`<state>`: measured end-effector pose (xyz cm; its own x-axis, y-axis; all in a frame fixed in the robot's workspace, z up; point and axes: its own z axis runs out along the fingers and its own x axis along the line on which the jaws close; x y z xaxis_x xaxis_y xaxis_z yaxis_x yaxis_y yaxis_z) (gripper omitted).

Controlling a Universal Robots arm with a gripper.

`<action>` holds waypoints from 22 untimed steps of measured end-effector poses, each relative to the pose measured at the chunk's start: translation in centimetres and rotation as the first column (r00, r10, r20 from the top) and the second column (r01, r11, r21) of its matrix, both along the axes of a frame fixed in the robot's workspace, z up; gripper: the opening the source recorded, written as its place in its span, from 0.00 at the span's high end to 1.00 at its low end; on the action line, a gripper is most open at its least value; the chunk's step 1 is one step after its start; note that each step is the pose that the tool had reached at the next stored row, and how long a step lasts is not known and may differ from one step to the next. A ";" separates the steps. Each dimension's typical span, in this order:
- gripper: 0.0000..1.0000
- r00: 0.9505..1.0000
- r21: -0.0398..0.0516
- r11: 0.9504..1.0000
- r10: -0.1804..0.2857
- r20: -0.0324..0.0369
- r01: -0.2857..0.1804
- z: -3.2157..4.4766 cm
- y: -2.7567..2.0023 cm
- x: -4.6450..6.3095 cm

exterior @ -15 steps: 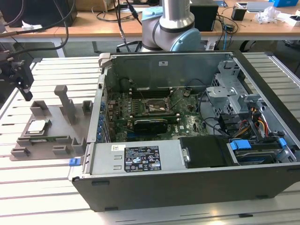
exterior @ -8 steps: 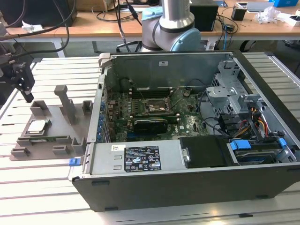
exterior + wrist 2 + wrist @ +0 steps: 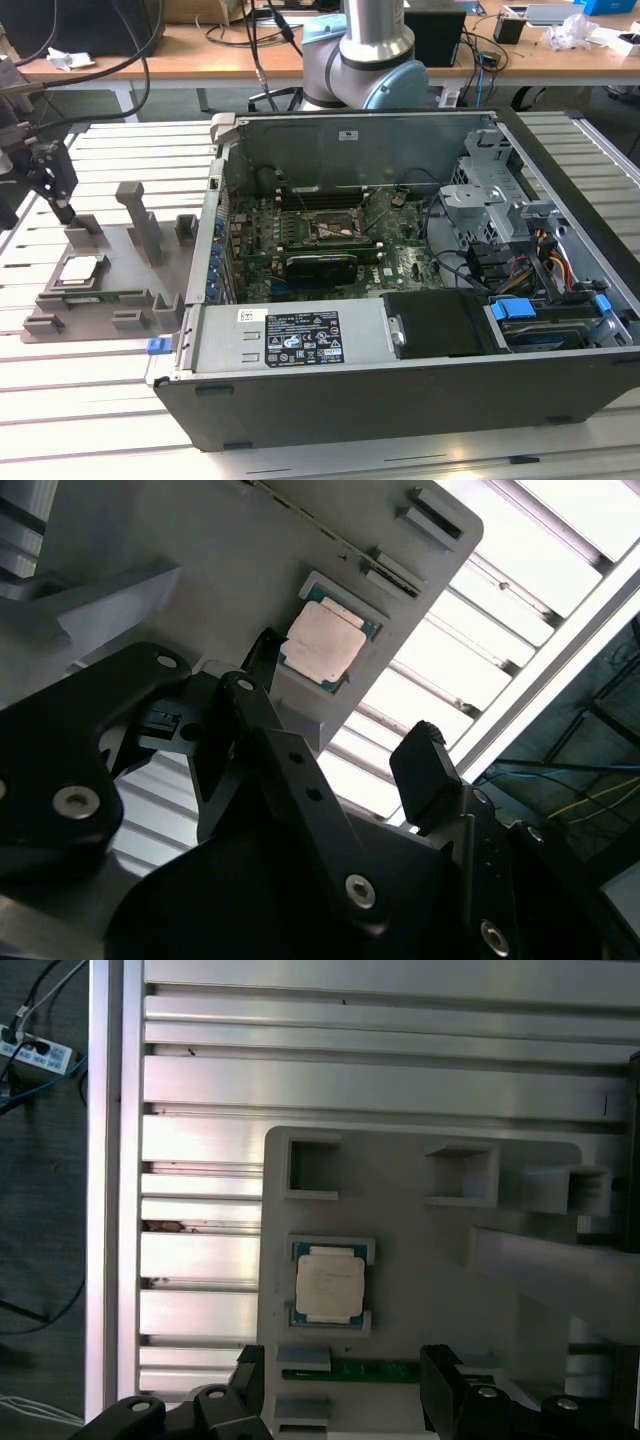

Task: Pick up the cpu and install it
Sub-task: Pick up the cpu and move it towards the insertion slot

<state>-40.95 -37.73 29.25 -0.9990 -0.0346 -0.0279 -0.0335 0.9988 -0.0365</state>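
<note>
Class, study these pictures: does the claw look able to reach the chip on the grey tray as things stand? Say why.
Probably yes. The chip lies uncovered, face up on the tray, and the open claw hangs close by it; the tray's upright blocks stand off to the side.

Cpu (image 3: 80, 268) on tray (image 3: 112, 252), tray at exterior view's left of case (image 3: 400, 400).

On my feed the small square metal cpu (image 3: 330, 1290) shows a shiny silver top with a thin tan-green rim. The moulded plastic tray (image 3: 420, 1260) under it is plain pale grey, with a narrow green strip (image 3: 375, 1371) beside the cpu. The slatted aluminium desk (image 3: 350, 1080) below the tray is bright silver, striped by dark grooves. My metal pincer (image 3: 345, 1365) over the tray is matte black with silvery screw heads (image 3: 77, 800).
</note>
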 end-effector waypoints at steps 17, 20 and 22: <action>0.28 1.000 0.000 1.000 0.000 0.000 0.000 -1.60 0.00 0.0; 0.28 1.000 0.000 1.000 0.000 0.000 0.000 -1.81 0.00 0.0; 0.28 1.000 0.000 1.000 0.000 0.000 0.000 -1.94 0.00 0.0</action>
<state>-40.95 -37.73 27.31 -0.9990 -0.0346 -0.0279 -0.0335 0.9988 -0.0365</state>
